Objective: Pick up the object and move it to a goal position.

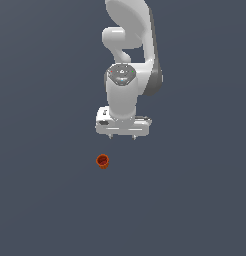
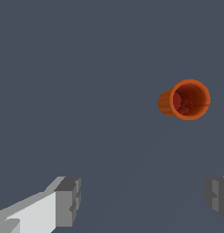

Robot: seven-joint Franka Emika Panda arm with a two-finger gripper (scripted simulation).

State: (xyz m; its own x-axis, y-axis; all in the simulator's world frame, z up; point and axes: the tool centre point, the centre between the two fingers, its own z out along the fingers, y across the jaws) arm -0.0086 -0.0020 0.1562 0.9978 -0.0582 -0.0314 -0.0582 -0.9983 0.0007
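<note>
The gripper [image 1: 123,136] hangs below the white arm [image 1: 130,60] in the upper middle of the exterior view, its two short fingers pointing down and set wide apart — nothing sits between them and they touch nothing. In the wrist view the same spread shows: one grey fingertip [image 2: 68,200] and the other fingertip [image 2: 217,196] stand far from each other with only bare surface in the gap.

The object [image 1: 102,161], a small orange-red cup with its hollow mouth open, rests on the dark grey floor [image 1: 40,200] just below the gripper and slightly toward the exterior view's left, clear of both fingers. The wrist view shows the cup [image 2: 185,100] lying outside the span of the fingers, not between them.

Around the cup the floor is flat and uniform on every side — open room out to all frame edges.
</note>
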